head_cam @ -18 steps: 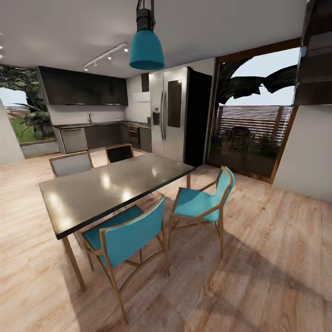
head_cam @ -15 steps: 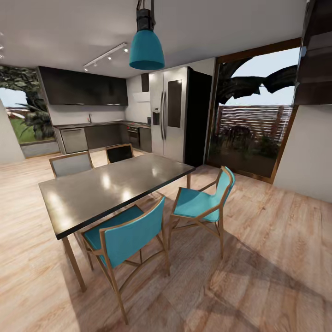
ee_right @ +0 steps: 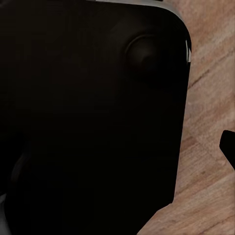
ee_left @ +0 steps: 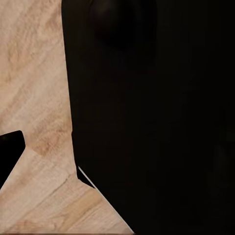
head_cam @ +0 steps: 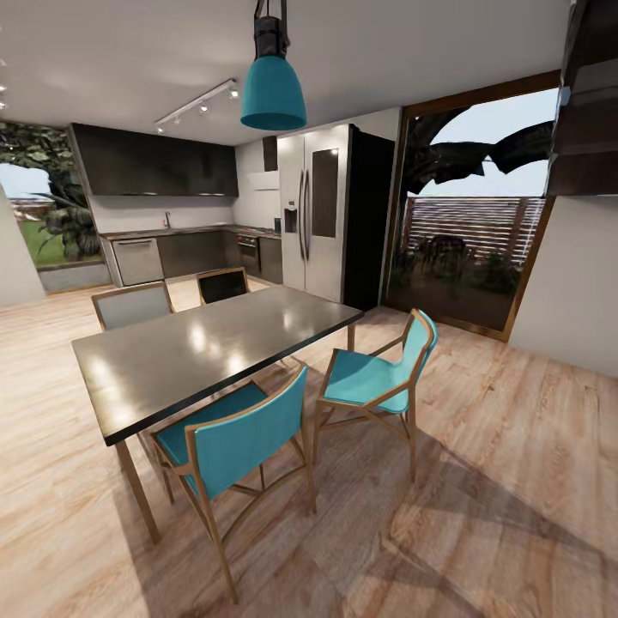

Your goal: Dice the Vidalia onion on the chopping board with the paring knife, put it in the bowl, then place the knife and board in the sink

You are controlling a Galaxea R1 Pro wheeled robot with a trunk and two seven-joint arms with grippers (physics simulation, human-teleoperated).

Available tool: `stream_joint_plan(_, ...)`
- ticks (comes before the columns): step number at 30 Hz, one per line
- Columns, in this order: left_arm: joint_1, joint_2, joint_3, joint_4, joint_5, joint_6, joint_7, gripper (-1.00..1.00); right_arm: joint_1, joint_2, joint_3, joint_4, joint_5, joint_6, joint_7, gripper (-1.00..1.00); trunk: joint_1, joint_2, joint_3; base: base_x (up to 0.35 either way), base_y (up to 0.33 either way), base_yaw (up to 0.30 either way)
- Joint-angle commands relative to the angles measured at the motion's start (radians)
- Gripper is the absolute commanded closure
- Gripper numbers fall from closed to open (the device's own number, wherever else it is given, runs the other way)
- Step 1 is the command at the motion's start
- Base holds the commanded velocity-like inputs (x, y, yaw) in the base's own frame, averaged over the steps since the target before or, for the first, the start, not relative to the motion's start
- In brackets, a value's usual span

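I stand in the dining area, far from the kitchen. The grey countertop (head_cam: 184, 230) runs along the back wall over dark cabinets, with a thin tap (head_cam: 167, 220) rising from it where the sink lies. The basin itself is too far off to make out. The Vidalia onion, chopping board, paring knife and bowl are out of view at this distance. Each wrist view looks down at my dark body and the wooden floor. A dark tip (ee_left: 10, 154) sits at one edge of the left wrist view and another dark tip (ee_right: 229, 149) in the right wrist view.
A glossy dining table (head_cam: 206, 343) stands between me and the kitchen, with two teal chairs (head_cam: 245, 438) (head_cam: 378, 373) on my side and two more behind. A steel fridge (head_cam: 322, 210) stands at centre back and a teal lamp (head_cam: 273, 90) hangs overhead. Wooden floor stretches to the right.
The head view has not shifted; nothing in the room has moved.
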State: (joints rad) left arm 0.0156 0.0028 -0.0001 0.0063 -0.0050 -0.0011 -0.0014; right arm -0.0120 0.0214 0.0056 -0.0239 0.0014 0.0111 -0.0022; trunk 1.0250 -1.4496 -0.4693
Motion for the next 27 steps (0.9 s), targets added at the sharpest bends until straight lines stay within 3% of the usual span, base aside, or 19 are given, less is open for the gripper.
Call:
stream_joint_plan(1,0.000,0.000,0.001,0.003,-0.001,0.000,0.000,-1.00,0.000,0.000,0.001,-0.001,0.000,0.001,0.000,-1.00,0.000,0.000,-0.001,0.000,0.000,0.000)
stream_joint_plan(9,0.000,-0.003,0.004,0.026,0.000,0.001,0.000,-1.00,0.000,0.000,0.002,-0.002,0.001,0.001,0.000,-1.00,0.000,0.000,-0.001,0.000,0.000,0.000)
stream_joint_plan(18,0.000,0.022,0.010,0.022,0.000,0.002,0.007,-1.00,0.000,-0.001,0.002,-0.005,0.002,0.000,0.000,-1.00,0.000,0.000,-0.001,0.000,0.000,0.000)
stream_joint_plan(27,0.000,0.019,0.006,0.022,-0.003,-0.007,0.004,-1.00,0.000,-0.003,0.002,-0.005,0.003,-0.002,-0.001,-1.00,0.000,0.000,-0.001,0.000,0.000,0.000)
